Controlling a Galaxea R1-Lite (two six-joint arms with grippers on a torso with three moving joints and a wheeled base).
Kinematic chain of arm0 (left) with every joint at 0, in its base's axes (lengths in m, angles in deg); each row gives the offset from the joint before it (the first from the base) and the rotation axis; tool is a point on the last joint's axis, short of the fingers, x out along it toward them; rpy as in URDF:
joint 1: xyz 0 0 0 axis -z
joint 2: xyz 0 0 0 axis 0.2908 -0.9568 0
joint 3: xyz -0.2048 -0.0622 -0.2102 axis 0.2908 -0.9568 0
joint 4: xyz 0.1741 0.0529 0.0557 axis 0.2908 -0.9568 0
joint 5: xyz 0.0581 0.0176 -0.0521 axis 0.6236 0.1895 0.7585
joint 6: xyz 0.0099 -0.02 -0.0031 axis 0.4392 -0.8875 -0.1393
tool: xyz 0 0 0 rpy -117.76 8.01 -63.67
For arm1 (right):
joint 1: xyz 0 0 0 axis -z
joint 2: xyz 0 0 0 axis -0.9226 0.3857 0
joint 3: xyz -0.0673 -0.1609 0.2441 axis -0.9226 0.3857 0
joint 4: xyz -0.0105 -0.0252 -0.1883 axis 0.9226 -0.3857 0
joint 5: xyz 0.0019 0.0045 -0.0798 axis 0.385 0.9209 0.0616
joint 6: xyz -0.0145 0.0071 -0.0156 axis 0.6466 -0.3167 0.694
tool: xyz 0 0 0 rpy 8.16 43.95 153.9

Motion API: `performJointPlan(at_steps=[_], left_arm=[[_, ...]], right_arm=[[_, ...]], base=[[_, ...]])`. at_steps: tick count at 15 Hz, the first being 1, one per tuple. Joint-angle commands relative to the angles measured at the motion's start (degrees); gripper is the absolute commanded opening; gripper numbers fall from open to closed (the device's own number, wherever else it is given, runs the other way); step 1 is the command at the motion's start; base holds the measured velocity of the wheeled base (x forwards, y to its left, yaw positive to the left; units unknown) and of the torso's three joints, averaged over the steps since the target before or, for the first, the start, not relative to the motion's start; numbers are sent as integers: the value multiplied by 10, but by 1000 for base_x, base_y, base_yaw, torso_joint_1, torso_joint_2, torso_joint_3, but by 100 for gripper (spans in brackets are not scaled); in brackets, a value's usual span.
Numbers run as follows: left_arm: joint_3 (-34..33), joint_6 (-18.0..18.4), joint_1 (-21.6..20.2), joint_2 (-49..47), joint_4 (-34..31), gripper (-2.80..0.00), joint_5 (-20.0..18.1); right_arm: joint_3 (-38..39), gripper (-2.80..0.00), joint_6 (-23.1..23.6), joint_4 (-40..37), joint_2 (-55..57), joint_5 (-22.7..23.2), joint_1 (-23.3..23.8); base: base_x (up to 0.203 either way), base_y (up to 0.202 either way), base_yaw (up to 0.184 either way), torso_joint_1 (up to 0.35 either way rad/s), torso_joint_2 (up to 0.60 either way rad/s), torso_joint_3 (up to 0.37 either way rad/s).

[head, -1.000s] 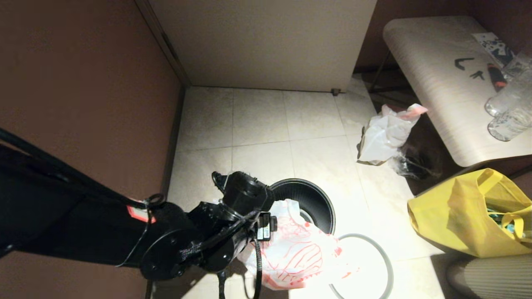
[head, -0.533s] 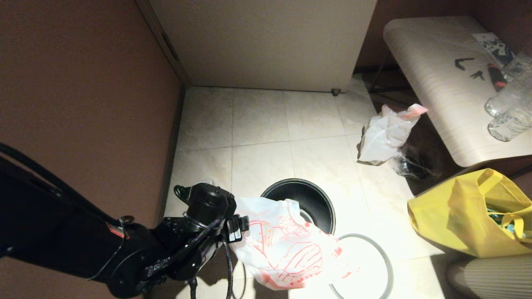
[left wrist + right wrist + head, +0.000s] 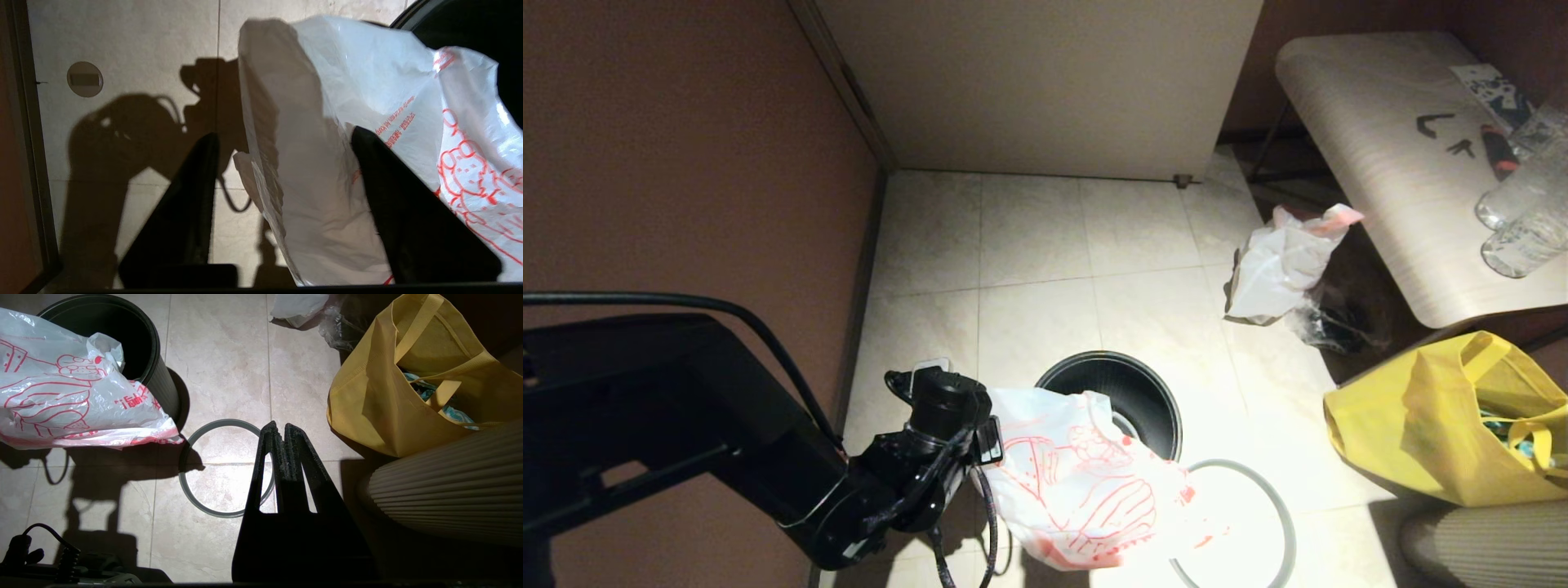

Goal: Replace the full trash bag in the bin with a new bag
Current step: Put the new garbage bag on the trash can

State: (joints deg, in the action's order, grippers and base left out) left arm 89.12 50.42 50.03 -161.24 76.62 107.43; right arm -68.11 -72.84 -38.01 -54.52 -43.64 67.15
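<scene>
One bin [image 3: 1123, 392], one grey ring [image 3: 1241, 523], three plastic bags, one yellow tote [image 3: 1445, 425], two pincers.

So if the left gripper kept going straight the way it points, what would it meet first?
The new bag, most likely: in the left wrist view a fold of it stands between the open jaws of the left gripper. The floor lies behind; depth is hard to judge.
</scene>
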Motion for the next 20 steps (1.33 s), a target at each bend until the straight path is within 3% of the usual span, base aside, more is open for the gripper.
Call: performJointPlan(at_steps=[1, 4, 6, 8, 12, 15, 20], left_arm=[[1, -2, 1, -18, 3, -280, 2], [3, -2, 6, -13, 2, -280, 3], [1, 4, 36, 15, -7, -280, 6], [18, 14, 80, 47, -56, -280, 8], [146, 16, 139, 41, -185, -280, 7], [273, 17, 173, -24, -296, -280, 7], [435, 43, 169, -214, -384, -280, 6]], right_arm=[[0, -280, 0, 0, 0, 1, 0], [0, -280, 0, 0, 0, 0, 0], [0, -280, 0, 0, 0, 1, 0], [0, -280, 0, 0, 0, 0, 0], [0, -280, 0, 0, 0, 1, 0], [0, -280, 0, 0, 0, 0, 0], [0, -280, 0, 0, 0, 1, 0]], base=[[0, 0, 0, 0, 0, 0], [0, 0, 0, 0, 0, 0], [0, 0, 0, 0, 0, 0], [0, 0, 0, 0, 0, 0], [0, 0, 0, 0, 0, 0], [0, 0, 0, 0, 0, 0], [0, 0, 0, 0, 0, 0]])
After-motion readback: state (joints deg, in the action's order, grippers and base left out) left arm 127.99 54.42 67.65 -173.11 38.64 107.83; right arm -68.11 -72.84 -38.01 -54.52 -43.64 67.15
